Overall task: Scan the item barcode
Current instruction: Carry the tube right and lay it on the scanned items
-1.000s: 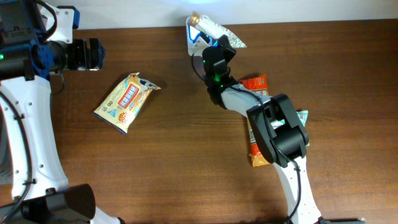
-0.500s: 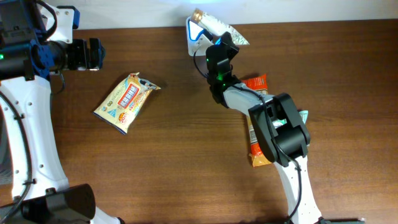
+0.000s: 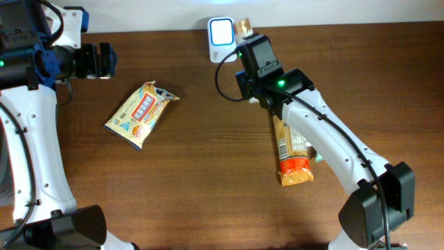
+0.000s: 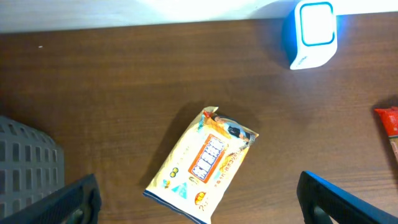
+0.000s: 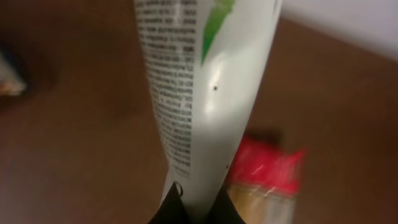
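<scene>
Near the left edge, the left tool hangs with its fingers spread wide, holding nothing. A yellow packet lies flat on the tabletop. At the far edge stands the white scanner. Just beside it, the right tool is pressed together, pinching a white-green packet. An orange packet lies toward the right.

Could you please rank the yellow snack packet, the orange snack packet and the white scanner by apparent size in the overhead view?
Largest, too close to rank: the yellow snack packet and the orange snack packet, which is partly hidden under the right arm.
Smallest: the white scanner.
</scene>
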{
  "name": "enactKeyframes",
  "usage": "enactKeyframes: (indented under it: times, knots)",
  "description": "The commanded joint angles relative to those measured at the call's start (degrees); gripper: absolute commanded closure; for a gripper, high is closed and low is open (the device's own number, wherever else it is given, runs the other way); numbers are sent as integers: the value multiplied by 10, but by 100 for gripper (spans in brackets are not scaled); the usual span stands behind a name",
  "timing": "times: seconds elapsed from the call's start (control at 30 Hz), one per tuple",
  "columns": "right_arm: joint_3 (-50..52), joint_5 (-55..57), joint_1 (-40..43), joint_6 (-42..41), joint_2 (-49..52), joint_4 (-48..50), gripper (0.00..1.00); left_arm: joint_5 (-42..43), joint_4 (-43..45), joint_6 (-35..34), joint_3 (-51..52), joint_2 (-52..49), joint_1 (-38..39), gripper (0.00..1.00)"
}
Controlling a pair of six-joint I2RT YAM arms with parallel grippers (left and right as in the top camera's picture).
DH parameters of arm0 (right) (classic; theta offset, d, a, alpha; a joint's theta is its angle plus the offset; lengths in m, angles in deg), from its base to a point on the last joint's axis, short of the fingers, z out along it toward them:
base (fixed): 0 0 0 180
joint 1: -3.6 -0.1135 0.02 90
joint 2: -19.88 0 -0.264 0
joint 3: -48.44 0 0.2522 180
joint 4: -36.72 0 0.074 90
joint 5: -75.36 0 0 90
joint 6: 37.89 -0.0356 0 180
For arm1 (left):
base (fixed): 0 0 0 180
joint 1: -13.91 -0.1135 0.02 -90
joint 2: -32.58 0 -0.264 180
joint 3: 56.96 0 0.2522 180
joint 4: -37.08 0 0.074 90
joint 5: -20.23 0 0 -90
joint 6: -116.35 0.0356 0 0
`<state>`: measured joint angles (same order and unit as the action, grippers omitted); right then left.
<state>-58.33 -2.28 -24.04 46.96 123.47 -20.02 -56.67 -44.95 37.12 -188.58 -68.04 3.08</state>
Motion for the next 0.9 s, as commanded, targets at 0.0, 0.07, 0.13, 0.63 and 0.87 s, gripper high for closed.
enactKeyframes:
  times: [0.0,0.07,0.13,0.63,0.87]
  knots:
    - [-1,-125,-5,-94,-10,-84,96,4,1,9,-4,3,-2,1]
    - [3,-138,-5,-134,0,-118,96,4,1,9,-4,3,-2,1]
    - [11,-169,-5,-139,16,-132,96,4,1,9,-4,3,-2,1]
    - [197,-167,34,-241,27,-150,83,4,1,9,-4,3,-2,1]
    - [102,-225,63,-187,25,-191,53,4,1,9,-4,3,-2,1]
